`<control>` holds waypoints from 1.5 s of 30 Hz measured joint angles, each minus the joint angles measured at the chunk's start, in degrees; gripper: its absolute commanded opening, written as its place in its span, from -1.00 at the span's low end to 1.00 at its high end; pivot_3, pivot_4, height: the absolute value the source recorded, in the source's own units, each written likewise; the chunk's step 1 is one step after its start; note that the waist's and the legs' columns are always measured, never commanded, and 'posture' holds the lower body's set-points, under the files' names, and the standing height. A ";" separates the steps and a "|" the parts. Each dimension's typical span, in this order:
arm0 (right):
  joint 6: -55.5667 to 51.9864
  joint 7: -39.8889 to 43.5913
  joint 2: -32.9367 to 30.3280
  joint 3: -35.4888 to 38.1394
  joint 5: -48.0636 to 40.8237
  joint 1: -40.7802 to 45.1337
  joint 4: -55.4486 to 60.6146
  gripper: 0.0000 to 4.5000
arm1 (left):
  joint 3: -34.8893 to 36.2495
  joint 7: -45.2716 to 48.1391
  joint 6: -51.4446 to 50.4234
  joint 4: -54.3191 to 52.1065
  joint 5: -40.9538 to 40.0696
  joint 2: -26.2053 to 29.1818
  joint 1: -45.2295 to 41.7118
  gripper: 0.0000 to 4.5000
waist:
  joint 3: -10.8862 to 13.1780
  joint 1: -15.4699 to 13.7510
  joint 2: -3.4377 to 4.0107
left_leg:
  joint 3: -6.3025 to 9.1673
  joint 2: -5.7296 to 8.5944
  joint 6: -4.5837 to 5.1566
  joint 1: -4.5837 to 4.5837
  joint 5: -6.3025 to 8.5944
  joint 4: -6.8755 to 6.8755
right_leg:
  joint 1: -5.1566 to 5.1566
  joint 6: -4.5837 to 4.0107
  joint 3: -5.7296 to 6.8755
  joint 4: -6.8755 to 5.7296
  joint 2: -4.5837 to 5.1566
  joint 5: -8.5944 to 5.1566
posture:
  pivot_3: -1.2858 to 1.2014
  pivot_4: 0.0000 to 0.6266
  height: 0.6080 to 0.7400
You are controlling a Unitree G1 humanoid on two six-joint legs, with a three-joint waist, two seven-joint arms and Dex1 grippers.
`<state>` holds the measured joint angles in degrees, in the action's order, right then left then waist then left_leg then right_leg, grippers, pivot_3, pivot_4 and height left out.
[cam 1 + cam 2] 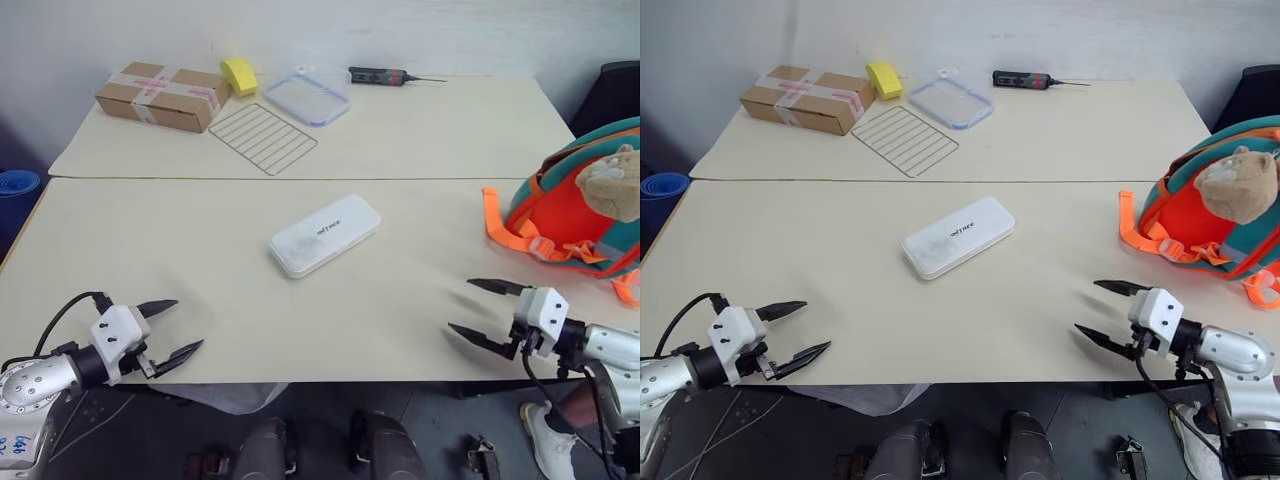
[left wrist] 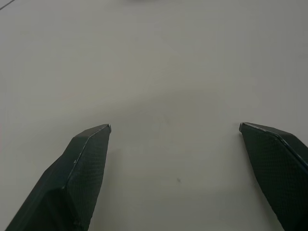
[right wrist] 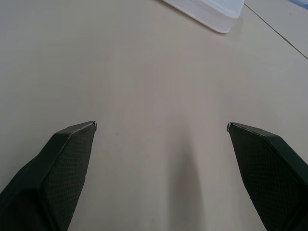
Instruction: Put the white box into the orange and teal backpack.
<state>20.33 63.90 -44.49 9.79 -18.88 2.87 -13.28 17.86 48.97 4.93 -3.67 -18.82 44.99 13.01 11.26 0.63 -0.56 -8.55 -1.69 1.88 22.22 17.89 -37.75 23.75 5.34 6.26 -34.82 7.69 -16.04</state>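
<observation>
I have the white box lying flat on the counter, its lettered face up, set at a slant and touching nothing else. I take it as my landmark. To the right of the white box, well apart from it, the orange and teal backpack rests at the counter's right edge, with a tan plush toy on its front and orange straps trailing toward the box. I cannot tell whether the backpack is open, or what it holds.

Beyond the white box, on the far part of the counter, I see a wire rack, a clear container lid with nothing in it, a yellow sponge, a taped cardboard box that is closed, and a dark tool.

Nearer to me than the white box, my left end effector hangs to its left with its fingers spread wide and nothing between them. My right end effector hangs to its right, equally wide and empty. Both are well apart from the box.
</observation>
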 measured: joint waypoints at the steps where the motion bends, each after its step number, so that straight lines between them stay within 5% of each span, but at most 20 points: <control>1: 0.00 0.10 0.08 0.00 -0.17 0.00 -0.13 0.98 | 0.01 0.17 -0.21 -0.20 -0.09 0.01 0.00 1.00 | 0.00 0.00 0.00 | 0.00 0.00 0.00 -0.01 0.00 0.00 | 0.00 0.00 0.00 -0.01 0.00 0.00 | 0.03 -0.52 1.00; 6: -10.78 -5.11 4.93 1.34 -6.51 2.65 2.74 0.98 | 0.87 2.22 -9.52 -6.03 -7.37 0.07 0.66 1.00 | 0.00 0.49 0.00 | 0.01 -0.02 0.00 -0.03 -0.02 -0.06 | -0.01 0.00 -0.03 -0.14 0.02 0.00 | 0.03 -0.52 1.00; 9: -17.06 -10.05 4.95 0.64 -4.48 10.09 2.45 0.71 | 1.41 -2.93 -19.00 -9.06 -11.20 -1.33 -3.93 0.73 | 0.05 0.90 0.17 | 0.04 0.00 0.01 -0.05 -0.04 -0.17 | -0.04 0.00 -0.04 -0.26 0.06 0.00 | 0.03 -0.52 1.00; 13: -20.96 -17.51 9.73 -4.83 3.08 26.28 -6.79 0.09 | -0.78 -15.63 -32.32 -9.41 -12.36 -5.78 -15.51 0.18 | 0.01 1.15 0.16 | 0.01 0.01 0.18 -0.03 -0.28 -0.23 | 0.00 0.00 0.01 -0.50 -0.10 0.00 | 0.03 -0.52 1.00; 20: -17.18 -30.14 20.29 -11.68 15.99 47.66 -34.90 -0.99 | -8.14 -28.12 -40.50 -9.34 -7.46 -15.40 -24.12 -0.81 | 0.01 1.22 0.15 | -0.09 0.05 0.26 0.16 -0.33 -0.30 | 0.15 -0.04 0.04 -0.78 -0.23 -0.03 | 0.03 -0.52 1.00; 22: -15.71 -32.02 22.39 -12.03 17.56 50.84 -40.22 -1.00 | -9.09 -29.17 -41.94 -9.34 -7.41 -17.04 -25.59 -0.98 | 0.01 1.17 0.15 | -0.09 0.06 0.29 0.18 -0.34 -0.34 | 0.14 -0.04 0.04 -0.76 -0.25 -0.03 | 0.03 -0.52 1.00; 28: -11.27 -31.78 25.47 -12.06 19.83 57.22 -52.85 -1.00 | -12.97 -28.66 -43.65 -9.56 -6.58 -18.53 -27.43 -0.98 | 0.01 1.21 0.15 | -0.09 0.05 0.30 0.17 -0.45 -0.42 | 0.09 -0.03 0.00 -0.81 -0.29 -0.02 | 0.03 -0.52 1.00; 39: -10.38 -4.03 23.84 -8.59 14.52 57.06 -53.39 -1.00 | -13.81 -28.66 -44.59 -9.27 -5.19 -19.41 -28.66 -0.98 | 0.01 1.26 0.15 | -0.06 0.01 0.25 0.10 -0.49 -0.39 | 0.04 -0.03 0.00 -0.82 -0.27 -0.02 | 0.03 -0.52 1.00; 45: -14.86 7.68 23.13 -9.57 11.23 48.91 -40.27 -1.00 | -14.90 -25.26 -45.00 -9.70 -5.54 -18.72 -28.84 -0.98 | 0.00 1.00 0.13 | 0.01 0.02 0.24 0.06 -0.48 -0.40 | -0.02 -0.03 0.03 -0.83 -0.21 -0.02 | 0.03 -0.52 1.00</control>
<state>5.47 71.58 -21.36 0.22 -7.64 51.78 -53.55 2.96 23.71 -40.07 -13.37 -24.35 26.27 -15.83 11.27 1.64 -0.42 -8.54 -1.68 2.12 22.27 17.41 -38.15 23.73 5.31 6.29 -35.65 7.48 -16.07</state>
